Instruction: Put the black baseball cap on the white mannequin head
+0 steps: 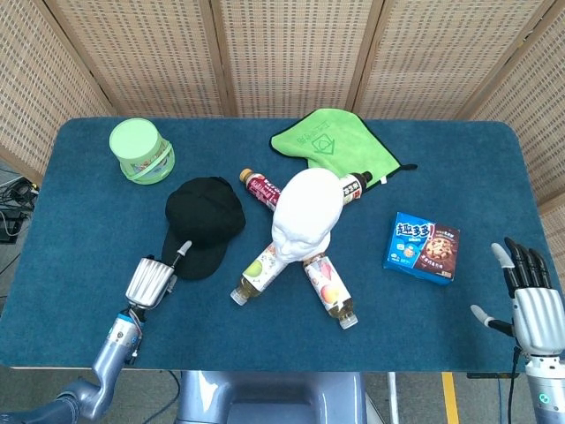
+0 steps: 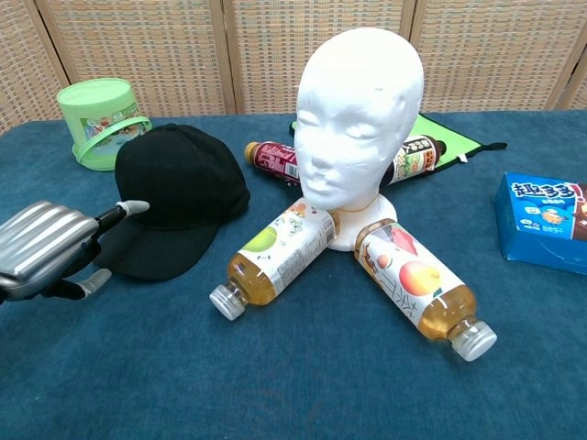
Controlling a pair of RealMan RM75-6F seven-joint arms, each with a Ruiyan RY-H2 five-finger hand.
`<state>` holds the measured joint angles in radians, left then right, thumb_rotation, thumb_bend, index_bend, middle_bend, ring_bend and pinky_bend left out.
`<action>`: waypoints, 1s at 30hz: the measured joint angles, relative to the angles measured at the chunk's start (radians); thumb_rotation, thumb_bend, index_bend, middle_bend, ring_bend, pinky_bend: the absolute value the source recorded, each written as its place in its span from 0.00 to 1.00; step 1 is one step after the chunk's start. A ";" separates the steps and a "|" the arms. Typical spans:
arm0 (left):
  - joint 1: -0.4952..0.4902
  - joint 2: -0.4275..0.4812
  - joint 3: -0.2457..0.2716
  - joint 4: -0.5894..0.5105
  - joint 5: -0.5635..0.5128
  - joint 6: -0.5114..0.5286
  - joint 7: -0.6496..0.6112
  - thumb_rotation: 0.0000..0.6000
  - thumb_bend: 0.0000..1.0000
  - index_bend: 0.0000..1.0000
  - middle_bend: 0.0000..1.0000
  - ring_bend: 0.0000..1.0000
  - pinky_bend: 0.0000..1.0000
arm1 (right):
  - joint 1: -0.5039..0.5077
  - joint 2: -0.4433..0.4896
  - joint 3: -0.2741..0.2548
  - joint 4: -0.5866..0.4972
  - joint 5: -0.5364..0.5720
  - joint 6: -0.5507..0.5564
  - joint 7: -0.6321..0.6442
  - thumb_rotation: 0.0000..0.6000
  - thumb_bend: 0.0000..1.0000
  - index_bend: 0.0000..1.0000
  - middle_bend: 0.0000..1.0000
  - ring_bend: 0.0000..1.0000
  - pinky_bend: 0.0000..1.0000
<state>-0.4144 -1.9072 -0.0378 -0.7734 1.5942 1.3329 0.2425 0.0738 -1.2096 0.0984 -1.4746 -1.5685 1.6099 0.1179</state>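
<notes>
The black baseball cap (image 1: 205, 216) (image 2: 179, 197) lies flat on the blue table, brim toward the front. To its right stands the white mannequin head (image 1: 305, 212) (image 2: 359, 110), upright and bare. My left hand (image 1: 152, 281) (image 2: 50, 252) is at the brim's front-left corner. One finger reaches out over the brim, the thumb sits apart at the brim's near edge, and the other fingers are curled. The cap lies undisturbed. My right hand (image 1: 534, 305) hovers by the table's front right corner with its fingers spread, holding nothing.
Two juice bottles (image 1: 257, 272) (image 1: 328, 287) lie against the head's base in front, and two dark bottles (image 1: 261, 187) (image 1: 355, 185) lie behind it. A green tub (image 1: 141, 150) stands back left, a green cloth (image 1: 331, 141) lies at the back, and a blue cookie box (image 1: 423, 247) lies to the right.
</notes>
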 measured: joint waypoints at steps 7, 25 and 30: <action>-0.009 -0.030 0.003 0.049 0.005 0.006 0.005 1.00 0.41 0.16 0.90 0.83 0.72 | 0.000 0.002 0.002 0.001 0.004 -0.001 0.010 1.00 0.05 0.00 0.00 0.00 0.00; -0.042 -0.101 -0.008 0.168 0.003 0.023 -0.014 1.00 0.41 0.30 0.90 0.83 0.72 | 0.001 0.002 0.004 0.004 0.010 -0.007 0.012 1.00 0.05 0.00 0.00 0.00 0.00; -0.053 -0.122 -0.007 0.205 -0.001 0.006 -0.011 1.00 0.41 0.30 0.90 0.83 0.72 | 0.001 0.001 0.005 0.005 0.011 -0.007 0.013 1.00 0.05 0.00 0.00 0.00 0.00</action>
<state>-0.4676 -2.0293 -0.0453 -0.5680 1.5935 1.3389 0.2313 0.0748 -1.2083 0.1031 -1.4699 -1.5572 1.6025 0.1306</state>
